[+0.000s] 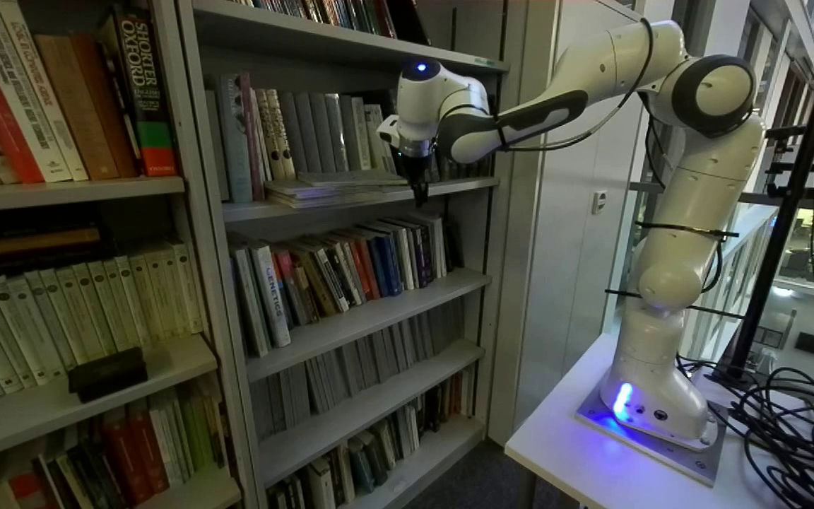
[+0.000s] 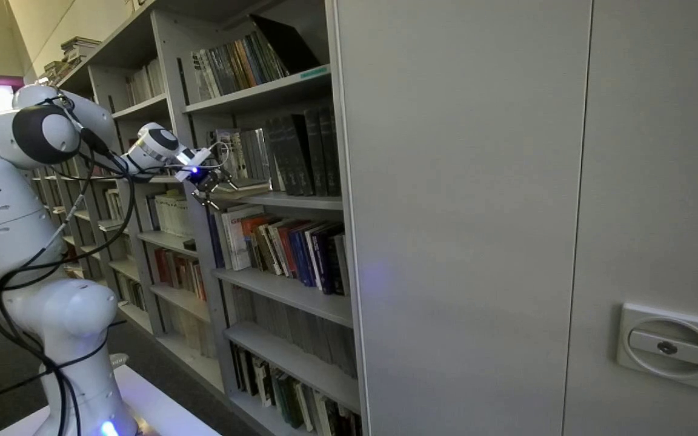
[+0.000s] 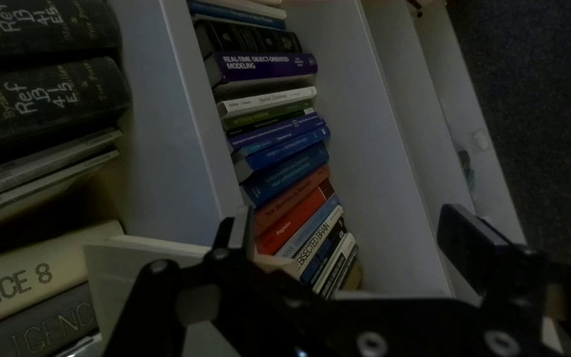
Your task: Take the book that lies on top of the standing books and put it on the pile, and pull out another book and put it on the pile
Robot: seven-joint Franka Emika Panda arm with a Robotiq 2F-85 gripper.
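Note:
My gripper hangs in front of the shelf, by the right end of the pile. That pile is a low stack of flat books, pale tan-olive on top, and shows again as a flat stack beyond the fingertips. In the wrist view the gripper is open, with no thing gripped between its fingers. Behind the pile run the standing books, grey, white and beige; a few of their spines fill the wrist view's lower left. I cannot make out a book lying on top of this row.
Dark thick volumes stand farther along the same shelf. The shelf below holds a mixed row with red and blue spines. The upper shelf board runs above the gripper. A bookcase upright and a grey cabinet door flank the section.

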